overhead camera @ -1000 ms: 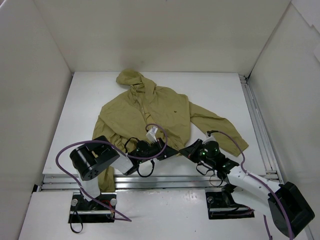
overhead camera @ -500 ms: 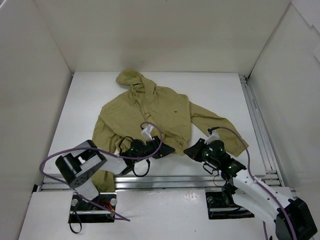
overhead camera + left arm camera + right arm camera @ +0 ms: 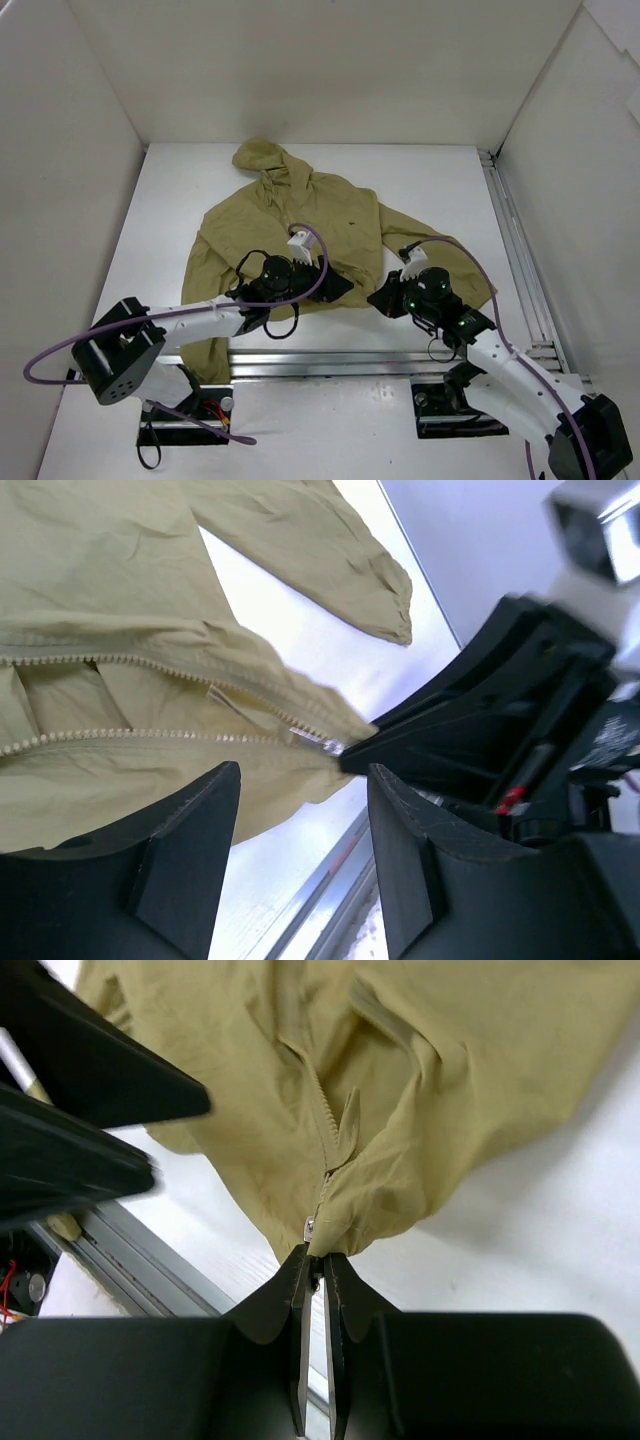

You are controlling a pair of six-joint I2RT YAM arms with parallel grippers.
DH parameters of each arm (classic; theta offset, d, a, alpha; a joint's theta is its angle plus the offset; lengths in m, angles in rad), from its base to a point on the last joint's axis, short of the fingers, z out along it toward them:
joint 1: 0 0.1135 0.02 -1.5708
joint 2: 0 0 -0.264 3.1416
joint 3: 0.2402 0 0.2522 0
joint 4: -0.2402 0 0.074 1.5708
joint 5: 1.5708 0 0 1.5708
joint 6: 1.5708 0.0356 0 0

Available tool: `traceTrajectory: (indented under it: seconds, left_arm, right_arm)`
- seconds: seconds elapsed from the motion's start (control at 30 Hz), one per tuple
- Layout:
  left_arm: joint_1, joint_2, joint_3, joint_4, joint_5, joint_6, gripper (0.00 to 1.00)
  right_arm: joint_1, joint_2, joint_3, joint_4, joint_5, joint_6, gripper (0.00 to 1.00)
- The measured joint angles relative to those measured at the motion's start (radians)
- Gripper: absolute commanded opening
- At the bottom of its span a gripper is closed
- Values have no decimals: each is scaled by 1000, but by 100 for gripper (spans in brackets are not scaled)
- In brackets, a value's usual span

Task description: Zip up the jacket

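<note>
By the table's [image 3: 430,185] near edge, left fingers [image 3: 185,855] just parted, perhaps to regrip the jacket [image 3: 300,215]; right fingers [image 3: 275,1310] stay pinching its zipper [image 3: 322,1145].

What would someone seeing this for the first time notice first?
An olive jacket sprawls across the white table, hood toward the far wall, its zipper undone. At the near hem, the right tool pinches the zipper's bottom end, while the left tool stands open beside it.
</note>
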Motion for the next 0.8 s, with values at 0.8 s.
traceTrajectory:
  seconds: [0.8]
  left_arm:
    - [85, 90, -103, 154, 78, -58, 65]
  right_arm:
    - [-19, 114, 233, -59, -113, -234, 0]
